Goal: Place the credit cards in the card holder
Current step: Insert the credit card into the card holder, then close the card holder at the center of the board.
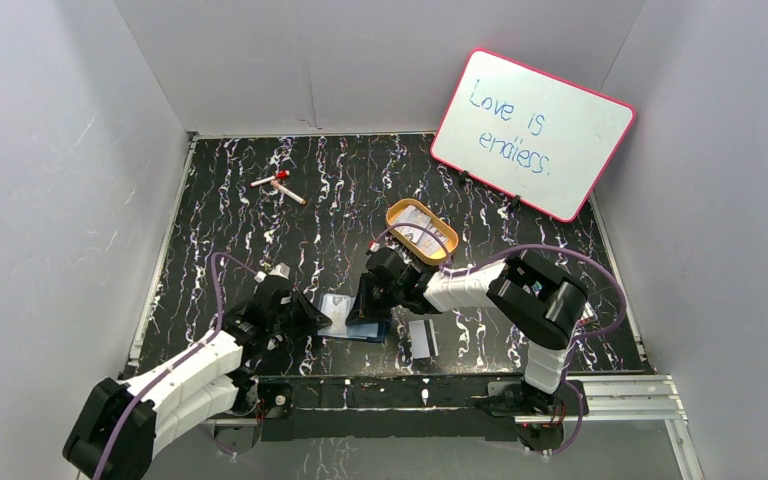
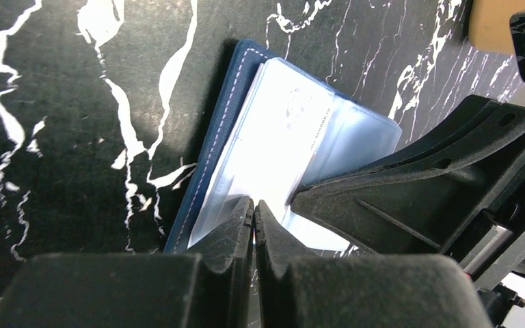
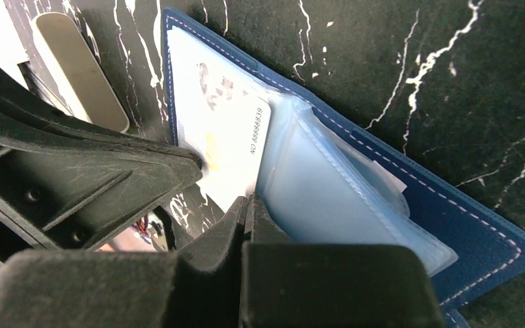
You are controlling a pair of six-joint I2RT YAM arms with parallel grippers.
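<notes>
1. The black marbled table carries everything.
2. A whiteboard with a pink frame leans at the far right corner.
3. The left gripper has its jaws pressed together, with the tips at the near edge of a pale pocket. I cannot tell if it pinches the pocket.
4. The right gripper is also closed, and its tips sit where the card meets a light blue pocket.
5. The card holder lies open on the table between both grippers, near the front edge.
6. An oval golden tin stands behind the right gripper.
7. One credit card, white with a printed number, lies on the open holder, and the blue pocket covers one of its edges.
8. A second credit card, grey with a dark stripe, lies flat on the table to the right of the holder, near it but apart.
9. Two marker pens lie at the far left.
</notes>
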